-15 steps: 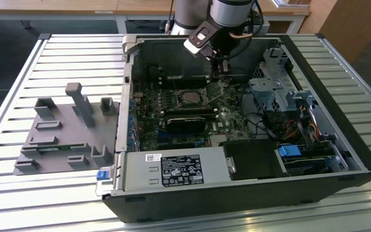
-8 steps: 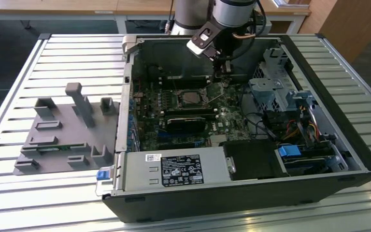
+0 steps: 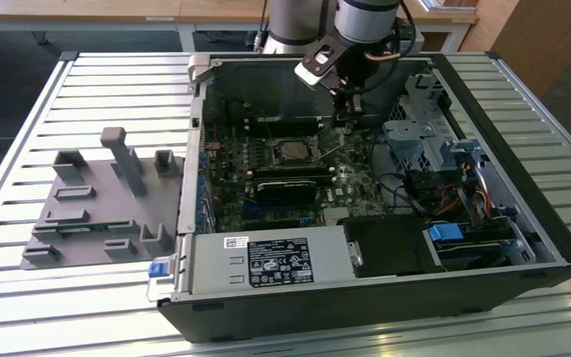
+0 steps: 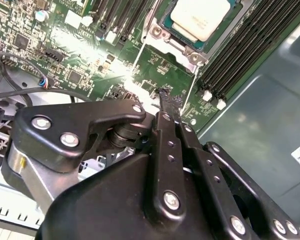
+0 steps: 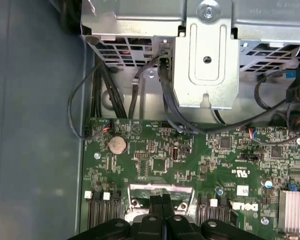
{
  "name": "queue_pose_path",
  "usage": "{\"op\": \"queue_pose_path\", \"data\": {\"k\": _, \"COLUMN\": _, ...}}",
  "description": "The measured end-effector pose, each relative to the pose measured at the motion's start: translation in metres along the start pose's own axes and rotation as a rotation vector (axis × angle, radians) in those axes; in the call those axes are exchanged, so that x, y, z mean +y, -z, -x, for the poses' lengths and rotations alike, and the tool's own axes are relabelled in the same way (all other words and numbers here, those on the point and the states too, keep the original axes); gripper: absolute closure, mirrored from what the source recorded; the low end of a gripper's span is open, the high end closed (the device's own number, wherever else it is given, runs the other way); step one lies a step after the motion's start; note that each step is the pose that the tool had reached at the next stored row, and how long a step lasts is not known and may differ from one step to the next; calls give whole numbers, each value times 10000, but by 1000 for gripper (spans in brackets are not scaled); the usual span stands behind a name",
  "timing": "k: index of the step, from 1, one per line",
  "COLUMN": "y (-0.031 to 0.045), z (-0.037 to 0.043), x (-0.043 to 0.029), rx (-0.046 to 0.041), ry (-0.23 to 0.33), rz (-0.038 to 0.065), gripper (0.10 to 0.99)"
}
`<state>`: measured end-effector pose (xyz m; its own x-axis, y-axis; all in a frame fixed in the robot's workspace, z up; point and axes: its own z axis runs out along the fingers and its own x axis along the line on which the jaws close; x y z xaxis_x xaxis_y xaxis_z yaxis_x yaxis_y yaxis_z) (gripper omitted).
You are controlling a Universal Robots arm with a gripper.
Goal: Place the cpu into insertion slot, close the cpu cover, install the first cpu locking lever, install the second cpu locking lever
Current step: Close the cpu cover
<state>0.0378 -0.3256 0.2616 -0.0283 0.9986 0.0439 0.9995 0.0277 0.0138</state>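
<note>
Silvery chip (image 4: 200, 17) lay on the green board (image 4: 160, 70), the metal cover (image 4: 176, 46) framing it; my pincer (image 4: 168, 98), tips pressed together, hung just beside that cover's edge.

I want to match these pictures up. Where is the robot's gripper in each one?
Exterior view: the gripper reaches down into the computer case, just to the exterior view's right of the cpu.
Second wrist view: the gripper is big and black up close, with its shut tips pointing toward the cpu.
First wrist view: the gripper tips rest together over silvery metal.
Shared landmark: the green motherboard.
</note>
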Motion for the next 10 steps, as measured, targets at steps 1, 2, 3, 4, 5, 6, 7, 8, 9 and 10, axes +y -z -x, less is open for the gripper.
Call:
{"op": "queue_pose_path", "data": {"k": 1, "y": -5, "z": -2, "x": 9, "rx": 0, "ry": 0, "rz": 0, "gripper": 969}}
{"op": "queue_pose_path", "data": {"k": 2, "y": -10, "z": -3, "x": 19, "rx": 1, "ry": 1, "rz": 0, "gripper": 969}}
{"op": "queue_pose_path", "data": {"k": 3, "y": -15, "z": -4, "x": 30, "rx": 1, "ry": 0, "rz": 0, "gripper": 969}}
{"op": "queue_pose_path", "data": {"k": 4, "y": -19, "z": -6, "x": 41, "rx": 0, "ry": 0, "rz": -1, "gripper": 969}}
{"op": "queue_pose_path", "data": {"k": 5, "y": -24, "z": -7, "x": 53, "rx": 0, "ry": 0, "rz": -1, "gripper": 969}}
{"op": "queue_pose_path", "data": {"k": 6, "y": -29, "z": -10, "x": 64, "rx": -1, "ry": 1, "rz": -2, "gripper": 969}}
{"op": "queue_pose_path", "data": {"k": 7, "y": -34, "z": -13, "x": 74, "rx": -2, "ry": 1, "rz": -3, "gripper": 969}}
{"op": "queue_pose_path", "data": {"k": 8, "y": -41, "z": -17, "x": 83, "rx": -3, "ry": 1, "rz": -3, "gripper": 969}}
{"op": "queue_pose_path", "data": {"k": 9, "y": -47, "z": -21, "x": 90, "rx": -2, "ry": 0, "rz": -3, "gripper": 969}}
{"op": "queue_pose_path", "data": {"k": 10, "y": -53, "z": -25, "x": 96, "rx": -4, "ry": 0, "rz": -3, "gripper": 969}}
